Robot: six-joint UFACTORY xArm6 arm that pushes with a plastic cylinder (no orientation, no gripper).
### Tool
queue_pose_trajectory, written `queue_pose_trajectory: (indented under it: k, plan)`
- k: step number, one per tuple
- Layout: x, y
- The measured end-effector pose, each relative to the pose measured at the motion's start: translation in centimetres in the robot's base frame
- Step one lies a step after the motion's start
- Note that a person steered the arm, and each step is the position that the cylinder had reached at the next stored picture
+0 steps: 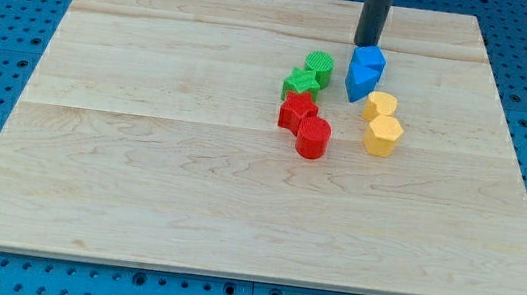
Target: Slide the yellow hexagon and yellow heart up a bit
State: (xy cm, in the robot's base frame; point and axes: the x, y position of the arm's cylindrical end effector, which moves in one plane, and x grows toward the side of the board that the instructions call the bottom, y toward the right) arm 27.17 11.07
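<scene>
The yellow heart (pixel 380 106) lies right of the board's centre, with the yellow hexagon (pixel 384 136) touching it just below. Two blue blocks (pixel 364 72) sit just above the heart, close together; their exact shapes are hard to tell. My tip (pixel 368 44) stands at the top edge of the blue blocks, above both yellow blocks, touching or nearly touching the blue ones.
A green cylinder (pixel 320 68) and a green star (pixel 301 83) lie left of the blue blocks. A red star (pixel 297 110) and a red cylinder (pixel 312 137) lie below them, left of the yellow blocks. The wooden board (pixel 142 153) rests on a blue pegboard surface.
</scene>
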Motion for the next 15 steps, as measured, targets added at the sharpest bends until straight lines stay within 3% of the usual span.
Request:
queue_pose_trajectory:
  k: [3, 5, 6, 9, 10, 11, 15]
  plan:
    - [5.5, -7.9]
    - [6.2, -17.5]
    - [5.4, -17.9]
    - [19.6, -17.3]
    - [25.0, -15.3]
    - [25.6, -11.1]
    - [17.9, 3.3]
